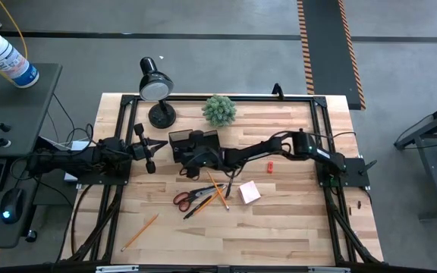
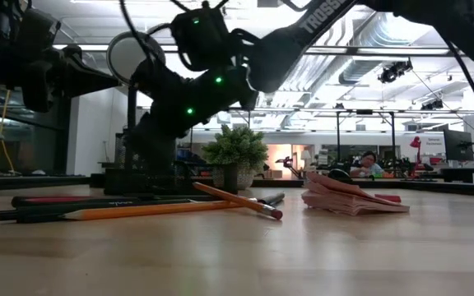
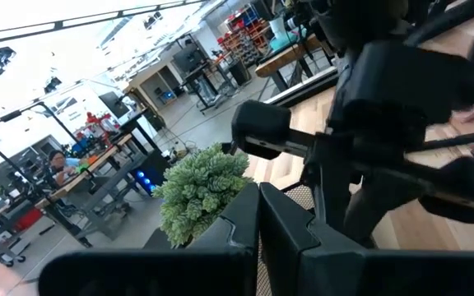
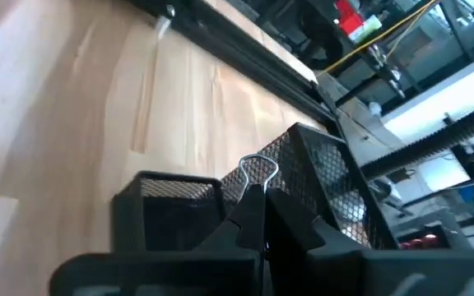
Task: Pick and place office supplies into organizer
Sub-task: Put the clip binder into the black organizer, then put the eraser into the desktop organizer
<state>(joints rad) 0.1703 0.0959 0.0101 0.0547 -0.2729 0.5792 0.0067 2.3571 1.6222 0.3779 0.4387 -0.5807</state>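
My right gripper (image 4: 257, 201) reaches across the table from the right and is shut on a small binder clip, right over the black mesh organizer (image 1: 182, 139) (image 4: 323, 177). Orange-handled scissors (image 1: 190, 198), crossed pencils (image 1: 218, 190), a black pen (image 1: 228, 187) and a pink notepad (image 1: 249, 191) lie flat on the wood nearer the front. A small red piece (image 1: 269, 164) lies under the right arm, and another pencil (image 1: 139, 231) lies at the front left. My left gripper (image 1: 152, 149) (image 3: 259, 210) waits shut and level, left of the organizer. My right gripper pinches the binder clip between its two fingertips. The clip's silver wire loop (image 4: 258, 170) sticks out past the tips, and the fingers hide the rest of the clip. The fingers slant down from the table's right side. The clip hangs clear above the organizer's compartments.
A green potted plant (image 1: 219, 110) and a black desk lamp (image 1: 156, 87) stand at the far edge behind the organizer. The black frame rails (image 1: 321, 129) run along the table's sides. Bare wood lies at the front right.
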